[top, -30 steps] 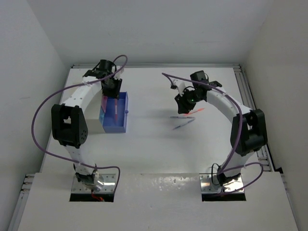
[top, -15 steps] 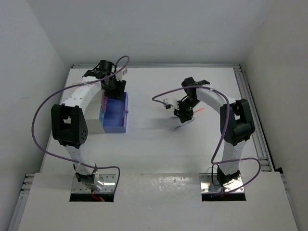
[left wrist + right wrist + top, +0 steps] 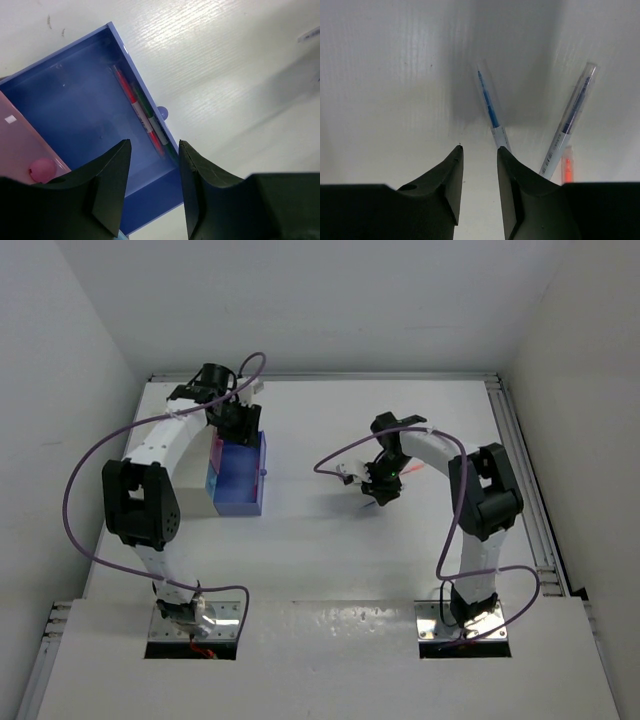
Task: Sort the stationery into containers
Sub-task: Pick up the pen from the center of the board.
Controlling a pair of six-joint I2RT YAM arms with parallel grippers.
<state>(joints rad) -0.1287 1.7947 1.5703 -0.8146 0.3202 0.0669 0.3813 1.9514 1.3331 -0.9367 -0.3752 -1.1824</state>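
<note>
SORTING HALF DONE: The left fingers [image 3: 107, 185] hang parted and empty over the blue box [image 3: 65, 115], where a few pens [image 3: 142, 112], red and green among them, lie along one wall. The pink box [image 3: 20, 140] sits against its side and has a round pink knob [image 3: 42, 169]; its contents are out of view. Across the tabletop [image 3: 380, 75], well apart from both boxes, the right fingers [image 3: 447, 182] stand a narrow gap apart with nothing clamped between them, poised over the near end of a blue pen [image 3: 490, 110]. A second blue pen [image 3: 572, 117] lies just beside it, and an orange piece [image 3: 567, 170] shows near that pen's end, partly hidden by a finger. On this showing, part of the stationery is boxed and at least three items lie loose. The nearer blue pen looks the likeliest next pickup.
</note>
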